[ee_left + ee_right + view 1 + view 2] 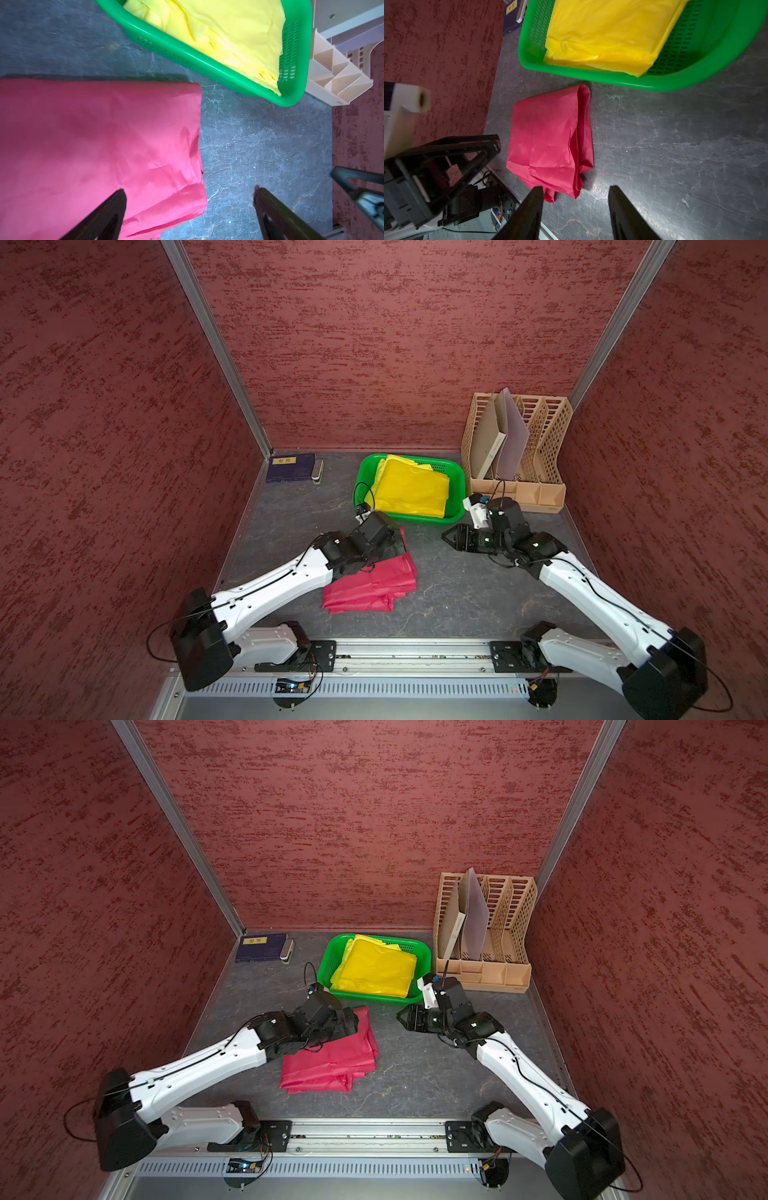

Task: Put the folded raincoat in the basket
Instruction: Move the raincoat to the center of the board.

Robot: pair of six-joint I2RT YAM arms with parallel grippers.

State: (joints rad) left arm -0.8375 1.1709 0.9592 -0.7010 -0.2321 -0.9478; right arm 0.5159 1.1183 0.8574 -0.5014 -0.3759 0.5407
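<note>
Two folded raincoats share the scene. One, a glossy yellow plastic raincoat [411, 487], lies flat inside the shallow rectangular bright green plastic basket [428, 521] with mesh sides. The other, a crumpled crimson fabric raincoat [374, 585], lies on the dark grey marbled tabletop [478, 593].

The left gripper [190, 190] has its fingers spread wide with nothing between them. One finger hangs over the crimson raincoat's corner and the other over bare tabletop; neither touches the cloth. The basket sits a short way ahead of its fingertips.

The right gripper [575, 188] also stands parted and empty, well above bare tabletop. The crimson raincoat lies just ahead of its fingertips, with the basket farther ahead and off to one side.

The placing step looks finished for the yellow raincoat, since it rests inside the basket and neither gripper holds anything. If the crimson raincoat is meant to follow, the next move calls for the left gripper, which hangs above it, to descend onto the thick folded edge. It should pinch through all the layers, since thin cloth caught by its top sheet alone would likely unfold. The lift must then clear the near rim before the bundle goes down onto the yellow raincoat
</note>
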